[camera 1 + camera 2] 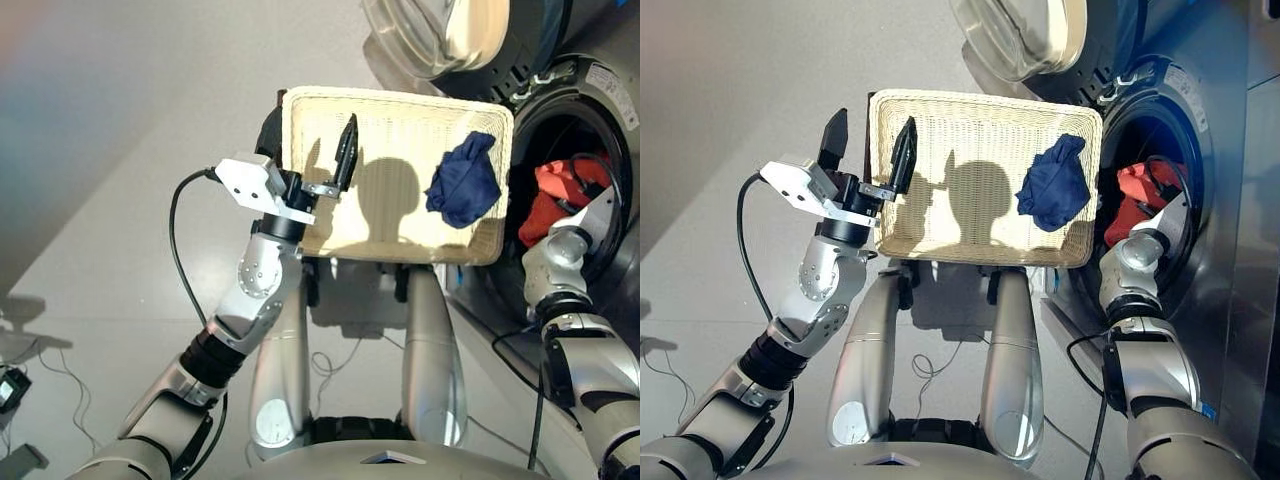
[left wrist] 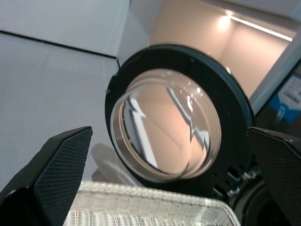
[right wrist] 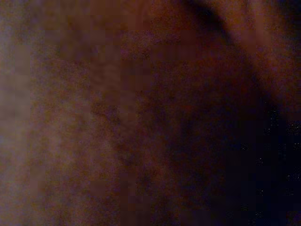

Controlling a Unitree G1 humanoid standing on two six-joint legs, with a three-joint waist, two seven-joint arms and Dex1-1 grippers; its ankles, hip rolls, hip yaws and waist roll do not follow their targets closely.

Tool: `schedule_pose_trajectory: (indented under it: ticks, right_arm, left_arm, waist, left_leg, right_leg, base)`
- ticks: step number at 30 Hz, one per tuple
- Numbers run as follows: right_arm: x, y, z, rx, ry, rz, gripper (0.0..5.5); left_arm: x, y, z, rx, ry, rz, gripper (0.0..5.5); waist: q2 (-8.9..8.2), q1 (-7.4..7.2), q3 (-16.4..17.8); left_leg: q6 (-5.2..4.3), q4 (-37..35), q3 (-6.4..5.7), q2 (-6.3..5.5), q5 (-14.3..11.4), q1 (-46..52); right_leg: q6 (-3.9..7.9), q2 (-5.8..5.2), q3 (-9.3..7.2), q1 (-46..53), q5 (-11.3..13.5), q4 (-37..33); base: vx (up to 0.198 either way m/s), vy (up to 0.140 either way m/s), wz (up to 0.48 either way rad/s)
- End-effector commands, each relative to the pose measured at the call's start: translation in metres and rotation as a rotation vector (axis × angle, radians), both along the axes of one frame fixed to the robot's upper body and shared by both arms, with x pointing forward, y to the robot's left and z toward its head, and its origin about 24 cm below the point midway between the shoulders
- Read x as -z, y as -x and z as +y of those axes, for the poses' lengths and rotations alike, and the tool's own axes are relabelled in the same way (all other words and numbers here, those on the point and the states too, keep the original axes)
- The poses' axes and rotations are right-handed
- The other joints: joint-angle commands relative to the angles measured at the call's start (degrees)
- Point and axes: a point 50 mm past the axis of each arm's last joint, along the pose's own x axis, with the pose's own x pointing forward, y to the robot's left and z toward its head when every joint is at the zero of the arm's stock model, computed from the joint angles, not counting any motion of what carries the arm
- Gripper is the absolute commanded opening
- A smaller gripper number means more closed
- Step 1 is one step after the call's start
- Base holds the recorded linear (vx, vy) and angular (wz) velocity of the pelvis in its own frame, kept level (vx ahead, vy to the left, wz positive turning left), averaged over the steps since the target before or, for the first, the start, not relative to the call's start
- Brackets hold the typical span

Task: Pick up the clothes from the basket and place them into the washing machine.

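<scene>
The left gripper hovered at the left edge of the basket, its two black fingers spread wide and holding nothing; one finger stood outside the wicker rim, the other just over the basket's floor. A black cable looped from the wrist down along the left arm. In the left wrist view the same fingers framed the round glass door of the washing machine, with the basket's far rim below it. The cream woven basket lay raised above the pale floor directly ahead of the robot, and the robot's shadow fell across its middle. Toward the basket's right end lay the navy blue garment, crumpled, resting on the weave and close to the right wall. Beyond the basket's far right corner the glass door stood swung open. To the right of the basket gaped the machine's porthole, and the red-orange garment lay inside the drum, beside a dark shape that could not be made out. The right arm reached into that opening; the right gripper was hidden inside it, so its finger spread could not be told, and its wrist view showed only dark reddish blur.
</scene>
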Motion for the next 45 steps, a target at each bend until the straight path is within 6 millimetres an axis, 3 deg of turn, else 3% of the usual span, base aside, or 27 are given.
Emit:
schedule_pose_trajectory:
  ticks: [1, 7, 9, 14, 15, 20, 23, 28, 31, 35, 36, 37, 39, 45]
  right_arm:
    - [-0.052, 0.017, -0.039, 0.119, 0.117, -0.124, 0.00]
    - [-0.092, 0.022, -0.055, 0.170, 0.124, -0.226, 0.00]
    - [-0.103, 0.030, -0.064, 0.230, 0.050, -0.328, 0.00]
    - [-0.104, 0.054, -0.089, 0.381, -0.143, -0.468, 0.00]
    - [-0.101, 0.053, -0.089, 0.378, -0.150, -0.456, 5.50]
    - [-0.083, 0.046, -0.081, 0.323, -0.158, -0.411, 5.50]
    - [-0.067, 0.034, -0.066, 0.259, -0.155, -0.370, 5.50]
    - [-0.038, 0.002, -0.009, -0.012, -0.096, -0.306, 5.50]
    - [-0.021, -0.006, 0.024, -0.157, -0.063, -0.277, 5.50]
    - [-0.004, -0.009, 0.072, -0.341, -0.068, -0.290, 5.50]
    - [-0.004, -0.009, 0.072, -0.341, -0.068, -0.289, 5.50]
    - [0.001, -0.007, 0.093, -0.446, -0.019, -0.259, 5.50]
    - [0.007, -0.003, 0.114, -0.558, -0.002, -0.251, 5.50]
    - [0.005, 0.007, 0.158, -0.927, 0.119, -0.229, 5.50]
  left_arm:
    - [-0.021, 0.018, -0.002, 0.041, 0.069, -0.122, 5.50]
    - [-0.023, 0.018, 0.000, 0.033, 0.069, -0.129, 5.50]
    - [-0.023, 0.017, 0.000, 0.028, 0.070, -0.124, 5.50]
    - [-0.028, 0.015, 0.003, 0.020, 0.071, -0.125, 5.50]
    - [-0.028, 0.015, 0.003, 0.018, 0.071, -0.123, 5.50]
    - [-0.033, 0.013, 0.002, 0.008, 0.086, -0.144, 5.50]
    - [-0.036, 0.013, 0.004, -0.005, 0.100, -0.154, 5.50]
    - [-0.037, 0.013, 0.005, -0.024, 0.123, -0.161, 5.50]
    - [-0.035, 0.012, 0.006, -0.030, 0.135, -0.148, 5.50]
    - [-0.033, 0.013, 0.011, -0.052, 0.153, -0.134, 5.50]
    - [-0.033, 0.013, 0.011, -0.052, 0.153, -0.134, 5.50]
    - [-0.032, 0.012, 0.014, -0.063, 0.154, -0.130, 5.50]
    - [-0.031, 0.012, 0.016, -0.074, 0.160, -0.125, 5.50]
    - [-0.028, 0.014, 0.021, -0.071, 0.147, -0.123, 5.50]
  waist:
    - [1.00, 0.76, -0.92]
    - [1.20, 0.58, -0.92]
    - [1.32, 0.42, -0.92]
    - [1.35, 0.13, -0.92]
    - [1.32, -0.02, -0.92]
    - [0.61, -0.52, -0.92]
    - [0.22, -0.74, -0.92]
    - [-0.55, -1.46, -0.92]
    - [-1.17, -1.87, -0.92]
    - [-1.88, -2.35, -0.92]
    - [-1.90, -2.35, -0.92]
    - [-2.22, -2.63, -0.92]
    - [-2.54, -2.82, -0.92]
    - [-3.30, -2.99, -0.92]
  left_leg:
    - [-0.93, 8.28, -0.49, 1.74, -7.58, 0.68]
    - [-1.02, 9.70, -0.27, 2.01, -7.98, -1.84]
    - [-1.05, 10.00, -0.10, 2.13, -8.20, -2.24]
    - [-1.18, 9.62, 0.02, 2.12, -7.77, -2.62]
    - [-1.28, 9.73, 0.11, 2.17, -8.23, -2.31]
    - [-1.09, 8.89, 0.38, 2.08, -7.60, -1.70]
    - [-1.05, 8.45, 0.70, 2.17, -7.77, -0.77]
    - [-0.98, 7.53, 0.91, 2.28, -7.79, 0.24]
    - [-0.94, 7.01, 1.09, 2.26, -7.43, 0.35]
    - [-0.84, 6.26, 1.36, 2.32, -7.13, 0.66]
    - [-0.84, 6.24, 1.36, 2.31, -7.13, 0.68]
    - [-0.81, 6.15, 1.43, 2.41, -6.97, 0.58]
    - [-0.77, 5.93, 1.38, 2.48, -6.78, 0.63]
    - [-0.76, 5.72, 1.35, 2.56, -6.18, 0.23]
  right_leg:
    - [3.60, -0.84, 1.51, 1.45, -1.73, 1.66]
    - [3.61, -0.87, 1.70, -1.29, -1.99, 3.10]
    - [3.58, -0.76, 1.75, -1.81, -2.13, 3.35]
    - [3.39, -0.63, 1.95, -2.34, -1.50, 2.85]
    - [3.37, -0.64, 1.96, -2.09, -2.02, 3.13]
    - [3.13, -0.53, 2.03, -1.70, -1.26, 2.31]
    - [3.05, -0.36, 2.06, -0.95, -1.45, 2.11]
    - [2.79, -0.03, 2.28, 0.16, -1.52, 1.30]
    - [2.56, 0.11, 2.34, 0.32, -1.29, 0.89]
    - [2.42, 0.37, 2.48, 0.49, -0.93, 0.14]
    - [2.42, 0.37, 2.49, 0.50, -0.93, 0.14]
    - [2.34, 0.35, 2.56, 0.45, -0.74, -0.21]
    - [2.28, 0.32, 2.62, 0.45, -0.53, -0.42]
    - [2.41, 0.27, 2.63, 0.18, 0.02, -0.72]
  base:
    - [0.000, 0.000, 0.000]
    - [0.000, 0.000, 0.000]
    - [0.000, 0.000, 0.000]
    - [0.000, 0.000, 0.000]
    - [0.000, 0.000, 0.000]
    - [0.000, 0.000, 0.000]
    - [0.000, 0.000, 0.000]
    - [0.000, 0.000, 0.000]
    - [0.000, 0.000, 0.000]
    - [0.000, 0.000, 0.000]
    - [0.000, 0.000, 0.000]
    - [0.000, 0.000, 0.000]
    - [0.000, 0.000, 0.000]
    - [0.000, 0.000, 0.000]
